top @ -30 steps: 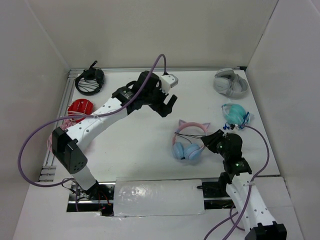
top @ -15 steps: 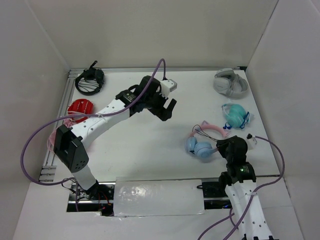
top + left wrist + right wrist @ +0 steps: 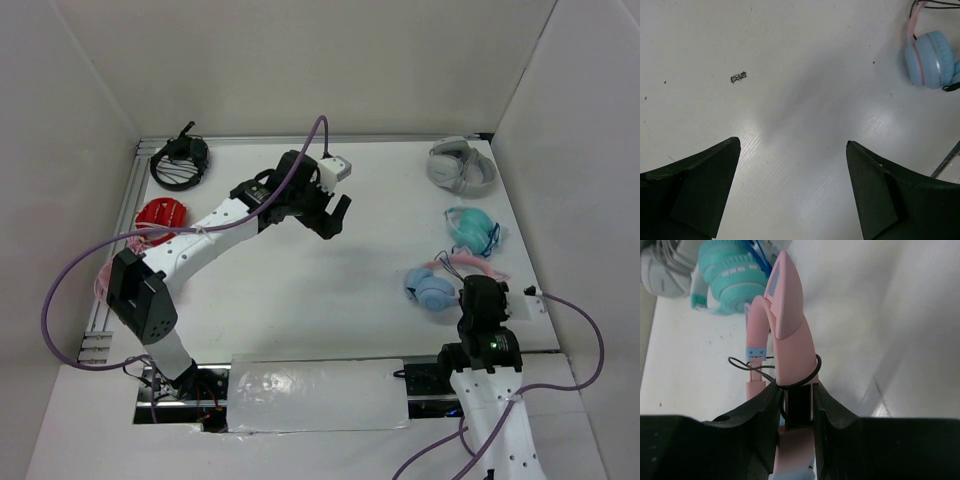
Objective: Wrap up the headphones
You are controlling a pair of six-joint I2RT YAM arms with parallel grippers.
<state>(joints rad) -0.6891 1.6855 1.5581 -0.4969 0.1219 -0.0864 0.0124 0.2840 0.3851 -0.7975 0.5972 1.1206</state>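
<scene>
Pinched by the right gripper (image 3: pixel 796 405) at the headband (image 3: pixel 790 325): pink cat-eared, blue-cupped headphones (image 3: pixel 430 288) — likely light, stiff there, thin black cable (image 3: pixel 747 365) floppy. Left gripper (image 3: pixel 792 145) spread wide — empty.

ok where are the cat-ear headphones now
In the top view the headphones are at far right, directly below the turquoise headphones, with their pink headband clamped in the right gripper.
</scene>
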